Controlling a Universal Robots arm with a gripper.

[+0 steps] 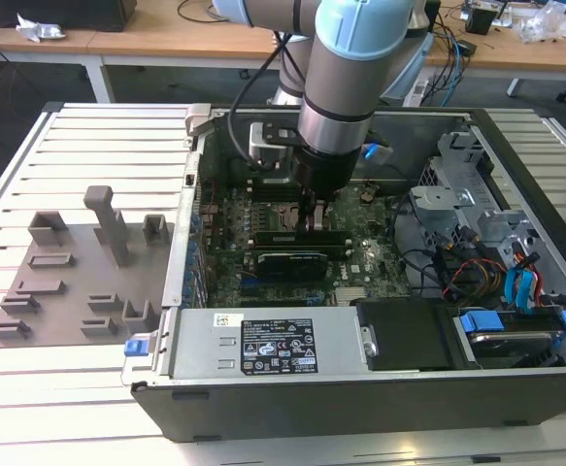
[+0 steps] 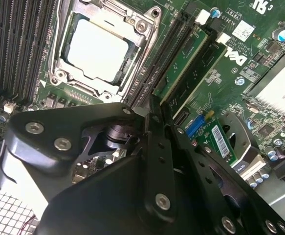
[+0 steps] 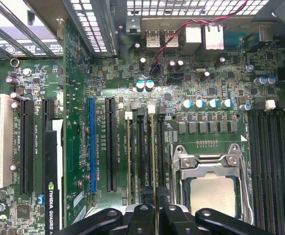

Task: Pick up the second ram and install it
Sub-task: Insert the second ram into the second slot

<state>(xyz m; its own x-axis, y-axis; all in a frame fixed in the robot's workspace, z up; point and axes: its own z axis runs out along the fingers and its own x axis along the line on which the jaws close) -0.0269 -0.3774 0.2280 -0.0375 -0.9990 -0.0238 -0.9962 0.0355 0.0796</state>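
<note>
My gripper (image 1: 314,216) reaches down into the open computer case (image 1: 380,383), over the memory slots beside the processor socket (image 3: 210,182). Its black fingers (image 3: 146,215) stand close together on the top edge of the second ram (image 3: 155,156), a thin green stick standing upright in a slot and seen edge-on in the first wrist view. In the second wrist view the gripper (image 2: 154,110) covers the stick's near end, and the green face of the second ram (image 2: 188,58) runs away from it. Another green stick (image 2: 208,66) sits in a slot alongside it.
The processor socket (image 2: 100,46) with its metal frame lies next to the slots. A black graphics card (image 1: 287,262) sits in an expansion slot nearby. A grey fixture plate (image 1: 79,282) with blocks lies at the exterior view's left. Drive cage and cables (image 1: 477,223) fill the case's right.
</note>
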